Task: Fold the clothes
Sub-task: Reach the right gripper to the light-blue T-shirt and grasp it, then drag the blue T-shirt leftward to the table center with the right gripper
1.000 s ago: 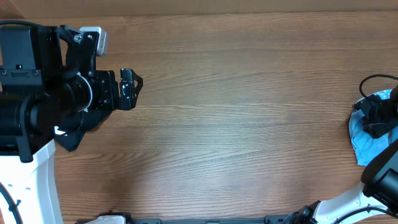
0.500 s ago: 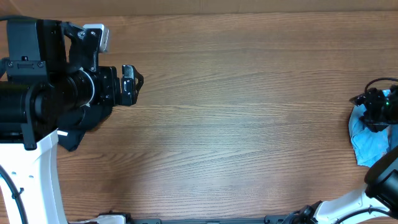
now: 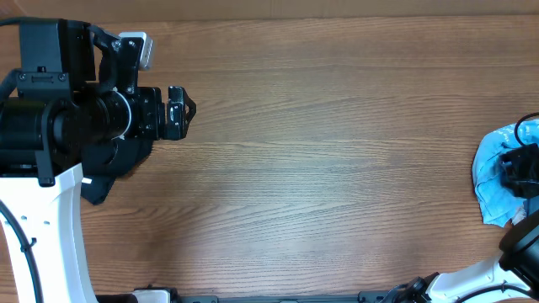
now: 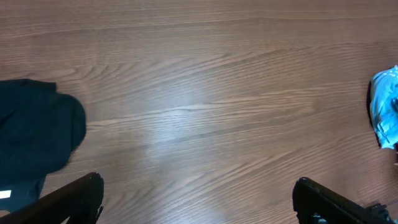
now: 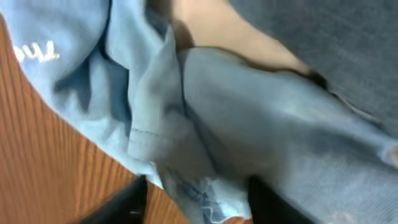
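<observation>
A crumpled light blue garment [image 3: 488,172] lies at the table's far right edge. It fills the right wrist view [image 5: 155,106] and shows small in the left wrist view [image 4: 384,106]. My right gripper [image 3: 518,171] is down on it, fingers [image 5: 196,200] apart and astride a fold of the blue cloth. A dark garment [image 3: 101,183] lies at the far left, partly under my left arm, and also shows in the left wrist view [image 4: 34,124]. My left gripper [image 3: 178,112] hovers open and empty over bare wood, its fingers [image 4: 196,199] wide apart.
The wooden table [image 3: 320,151] spans the overhead view between the two garments. The white arm bases stand at the front left [image 3: 46,244] and front right [image 3: 472,282].
My right gripper has shifted right and toward the front over the blue garment, uncovering more of it. My left arm has edged slightly right.
</observation>
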Robot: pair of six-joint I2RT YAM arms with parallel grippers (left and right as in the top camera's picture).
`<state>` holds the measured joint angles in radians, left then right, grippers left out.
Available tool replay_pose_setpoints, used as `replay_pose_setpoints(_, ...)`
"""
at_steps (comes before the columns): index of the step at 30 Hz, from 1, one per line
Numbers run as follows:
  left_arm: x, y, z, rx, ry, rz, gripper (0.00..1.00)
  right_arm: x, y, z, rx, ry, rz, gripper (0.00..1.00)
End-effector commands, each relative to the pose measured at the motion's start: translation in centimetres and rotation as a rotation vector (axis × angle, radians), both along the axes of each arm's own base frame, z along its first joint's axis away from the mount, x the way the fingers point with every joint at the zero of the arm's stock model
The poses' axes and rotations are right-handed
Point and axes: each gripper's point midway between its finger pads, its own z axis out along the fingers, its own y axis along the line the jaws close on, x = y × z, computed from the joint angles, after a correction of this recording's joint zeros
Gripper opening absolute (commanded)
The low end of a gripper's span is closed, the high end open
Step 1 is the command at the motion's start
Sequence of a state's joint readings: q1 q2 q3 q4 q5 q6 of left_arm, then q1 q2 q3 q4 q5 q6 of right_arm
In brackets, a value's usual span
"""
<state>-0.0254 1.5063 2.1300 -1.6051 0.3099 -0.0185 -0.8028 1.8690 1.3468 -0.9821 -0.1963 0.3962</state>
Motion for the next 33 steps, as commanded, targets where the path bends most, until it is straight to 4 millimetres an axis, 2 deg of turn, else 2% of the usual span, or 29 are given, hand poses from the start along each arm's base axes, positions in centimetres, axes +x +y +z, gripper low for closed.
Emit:
replay_pose_setpoints(1,0.3,0.2,0.4,0.017,-0.025,-0.010,1.00,2.0,1.1,1.5,-0.015,-0.074,0.050,0.16)
replay_pose_setpoints(2,0.3,0.2,0.3,0.017,-0.024,-0.010,1.00,3.5,2.2,1.9,-0.003,-0.128,0.121,0.08)
replay_pose_setpoints(4,0.1,0.2,0.2,0.017,-0.013,-0.010,1.00,4.8,3.9,3.3,-0.009,-0.174,0.184,0.04)
replay_pose_setpoints(6,-0.2,0.2,0.0,0.017,0.003,-0.010,1.00,5.9,5.6,6.8,-0.056,-0.254,0.238,0.04)
replay_pose_setpoints(7,-0.2,0.2,0.0,0.017,0.002,-0.010,1.00,6.9,7.5,9.4,-0.060,-0.343,0.295,0.04)
replay_pose_setpoints(8,0.0,0.2,0.1,0.015,-0.007,-0.012,1.00,8.1,10.8,12.9,-0.057,-0.467,0.398,0.04)
replay_pose_setpoints(9,0.1,0.1,0.3,0.009,-0.017,-0.015,1.00,8.5,13.0,14.7,-0.059,-0.521,0.457,0.04)
replay_pose_setpoints(11,0.4,-0.4,0.7,-0.016,-0.038,-0.032,1.00,8.9,19.7,17.9,-0.078,-0.607,0.653,0.04)
replay_pose_setpoints(12,0.6,-0.9,1.1,-0.041,-0.052,-0.050,1.00,8.9,24.7,18.8,-0.065,-0.642,0.805,0.04)
replay_pose_setpoints(14,0.7,-1.4,1.4,-0.067,-0.066,-0.068,1.00,8.7,32.4,19.3,-0.048,-0.698,1.044,0.04)
replay_pose_setpoints(17,0.6,-1.7,1.5,-0.080,-0.062,-0.077,1.00,8.5,40.1,20.8,-0.091,-0.816,1.239,0.04)
replay_pose_setpoints(20,0.4,-1.7,1.3,-0.080,-0.053,-0.077,1.00,7.0,45.7,21.8,-0.073,-0.900,1.367,0.04)
replay_pose_setpoints(22,0.3,-2.1,1.5,-0.105,-0.053,-0.095,1.00,6.6,47.0,22.1,-0.088,-0.920,1.393,0.04)
replay_pose_setpoints(24,0.2,-2.2,1.5,-0.107,-0.049,-0.097,1.00,7.1,47.5,23.1,-0.075,-0.961,1.354,0.04)
replay_pose_setpoints(27,0.0,-2.8,1.5,-0.097,-0.054,-0.132,0.94,9.3,48.5,24.5,-0.004,-1.031,1.216,0.04)
replay_pose_setpoints(29,-0.2,-3.4,1.5,-0.098,-0.054,-0.151,0.90,11.1,49.4,23.8,0.050,-1.036,1.146,0.04)
replay_pose_setpoints(30,-0.3,-3.5,1.5,-0.098,-0.053,-0.156,0.85,12.1,50.7,23.5,0.094,-1.078,1.157,0.04)
replay_pose_setpoints(31,-0.3,-3.6,1.5,-0.098,-0.053,-0.158,0.84,12.9,51.6,23.4,0.119,-1.119,1.178,0.04)
replay_pose_setpoints(32,-0.3,-3.7,1.5,-0.098,-0.053,-0.162,0.83,13.5,52.1,23.3,0.105,-1.158,1.209,0.16)
replay_pose_setpoints(33,-1.0,-4.8,1.4,-0.079,-0.062,-0.245,0.86,14.2,50.9,22.9,0.025,-1.165,1.240,0.30)
